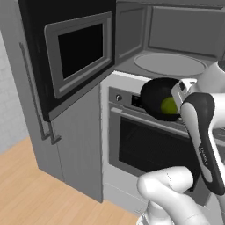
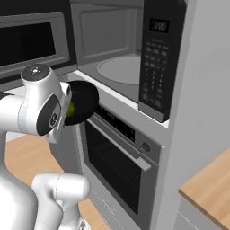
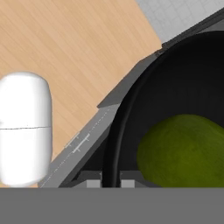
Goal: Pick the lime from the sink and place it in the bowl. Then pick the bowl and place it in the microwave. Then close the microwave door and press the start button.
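Observation:
The black bowl (image 1: 154, 97) hangs in the air in front of the oven, just below the open microwave (image 1: 184, 30). The lime (image 1: 168, 106) lies inside the bowl. My gripper (image 1: 179, 97) is shut on the bowl's right rim. In the hand view the rim (image 3: 114, 131) runs between my two fingertips (image 3: 93, 182), and the lime (image 3: 183, 149) sits just beyond. From the right, the bowl (image 2: 84, 101) sticks out behind my wrist, with a sliver of lime (image 2: 70, 109). The microwave door (image 1: 79, 48) stands wide open to the left. The pale turntable (image 1: 169, 64) is bare. The sink is out of view.
The oven (image 1: 147, 145) with its horizontal handle (image 2: 119, 143) sits directly under the microwave. The dark button panel (image 2: 156, 67) is right of the cavity. A grey cabinet (image 1: 72, 140) stands left, a wooden counter corner (image 2: 209, 188) right, and wood floor (image 1: 26, 189) below.

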